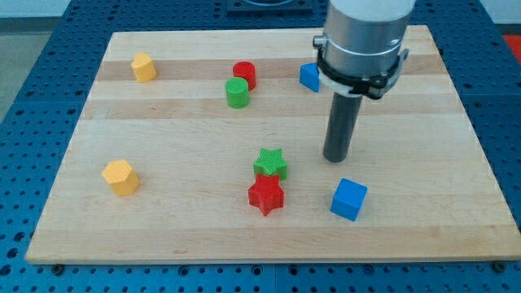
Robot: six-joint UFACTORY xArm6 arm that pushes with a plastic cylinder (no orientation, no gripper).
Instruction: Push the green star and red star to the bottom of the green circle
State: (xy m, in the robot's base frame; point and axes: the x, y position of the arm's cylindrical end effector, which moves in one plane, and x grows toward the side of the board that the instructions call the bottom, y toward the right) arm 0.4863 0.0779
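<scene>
A wooden counter (163, 236) is seen lying on a blue perforated base (24, 49). No jaws are fitted to the arm; it ends in a dark rod, and nothing is held by it. My tip (336, 159) is set down on the counter right of centre, near the green star (270, 163) but apart from it, on that star's right. The red star (265, 195) is placed just below the green star, and the two are touching or nearly so. The green circle (237, 93) is found well above the stars, towards the view's top, with a red cylinder (244, 75) touching it at its upper right. A blue cube (349, 199) is seen below my tip, to the right of the red star and apart from it. A second blue block (309, 77) is partly hidden beside the arm's grey housing near the view's top. Two yellow blocks, one heart-shaped and one hexagonal, are placed on the view's left: one (143, 67) near the top, the other (120, 177) lower down.
</scene>
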